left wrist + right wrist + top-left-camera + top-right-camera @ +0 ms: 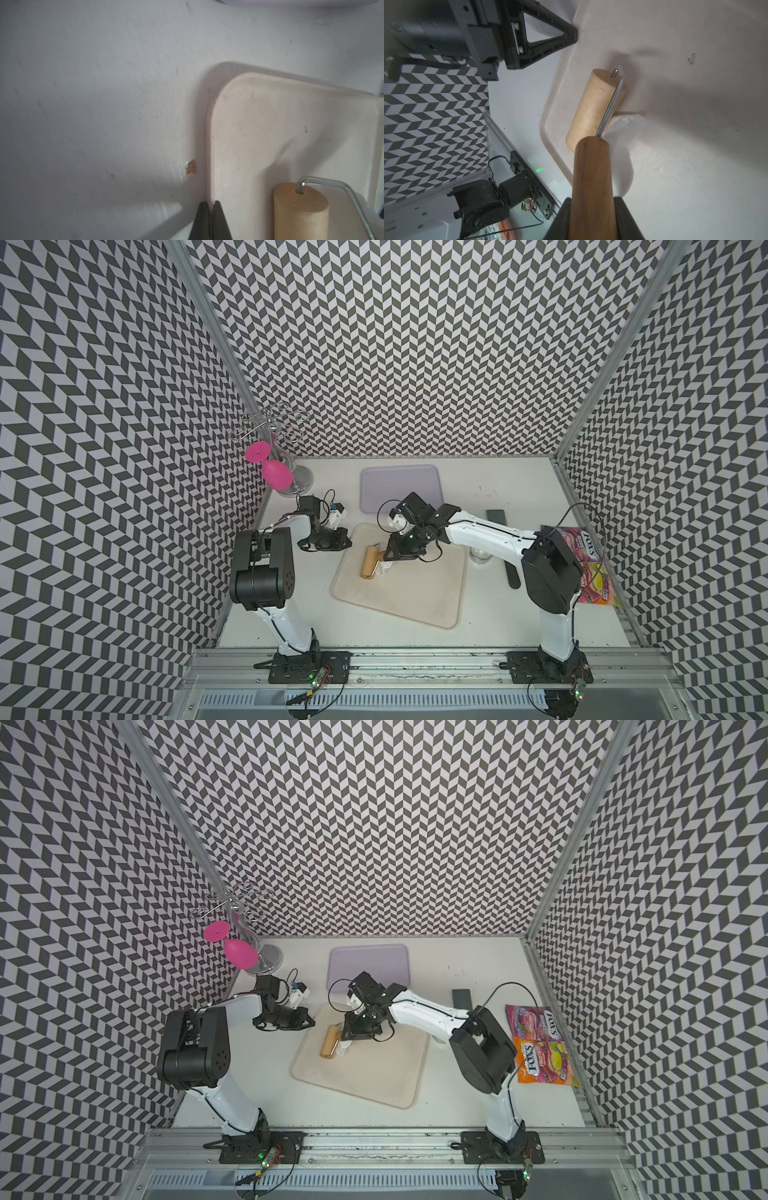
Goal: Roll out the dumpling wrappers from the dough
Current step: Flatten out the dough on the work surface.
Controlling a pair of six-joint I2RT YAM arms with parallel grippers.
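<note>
right end effector (591, 207) pinching dark wooden handle (591, 176) of roller (593, 108), jaws clamped either side of it

roller lying on beige tray (415, 605), left of centre in both top views, near tray's upper left corner

dough (623, 128) = small crumpled white lump on same tray, touching roller, partly tucked under it

left end effector (209, 209) closed on tray's left rim, holding it

lilac tray (397, 485) further up frame on worktop (498, 626)
</note>
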